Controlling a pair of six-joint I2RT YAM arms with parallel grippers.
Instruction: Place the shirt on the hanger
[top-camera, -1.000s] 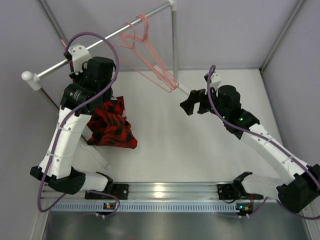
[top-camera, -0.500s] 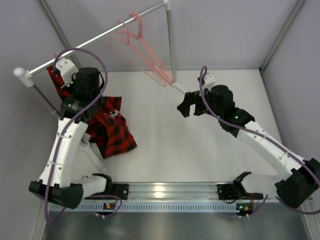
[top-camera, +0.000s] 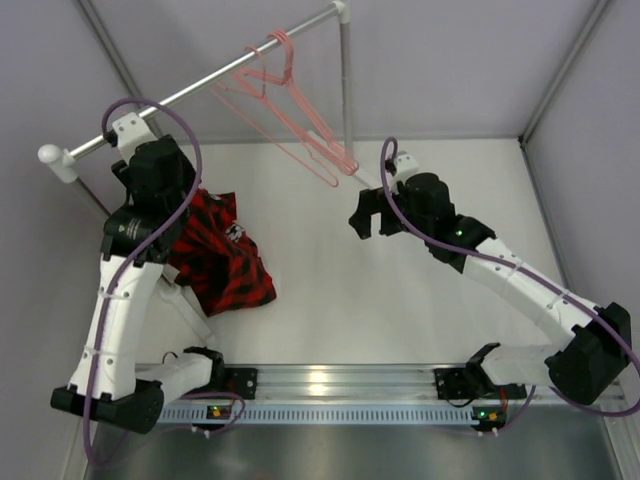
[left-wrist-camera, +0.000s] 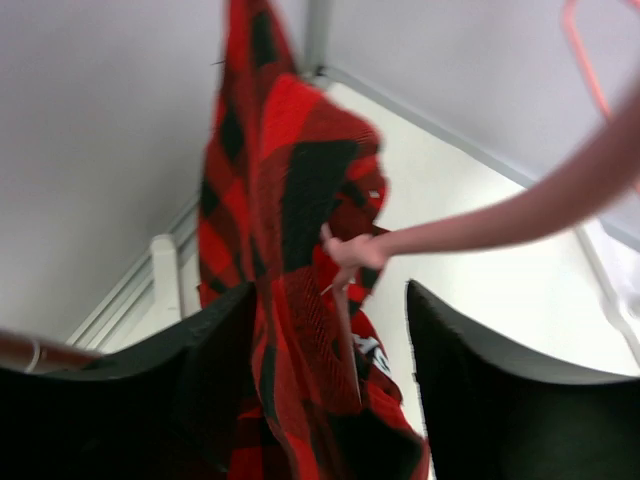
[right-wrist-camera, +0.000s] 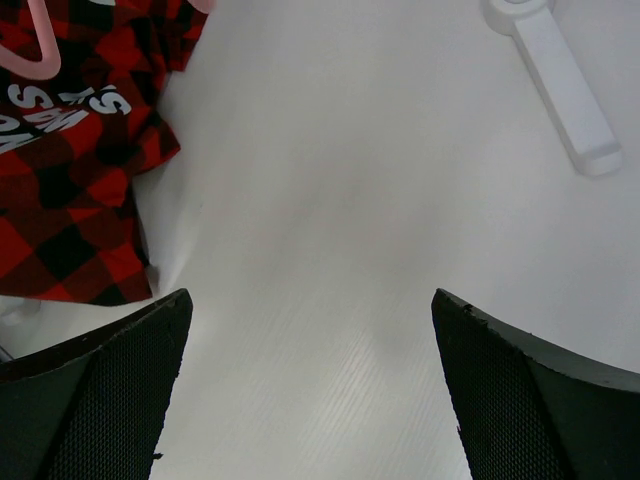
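Squarely between left jaws, shirt (left-wrist-camera: 292, 210).

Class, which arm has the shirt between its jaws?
The left arm: the shirt is bunched between its jaws; the right arm has open, empty jaws.

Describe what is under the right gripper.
Bare white table lies under the open right gripper, with the shirt at one side. Its black fingers cover the nearest strip of table.

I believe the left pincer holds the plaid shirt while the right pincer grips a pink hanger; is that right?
Not quite: the right pincer grips nothing. The right wrist view shows it open over the table. The left pincer has opened and let go of the shirt.
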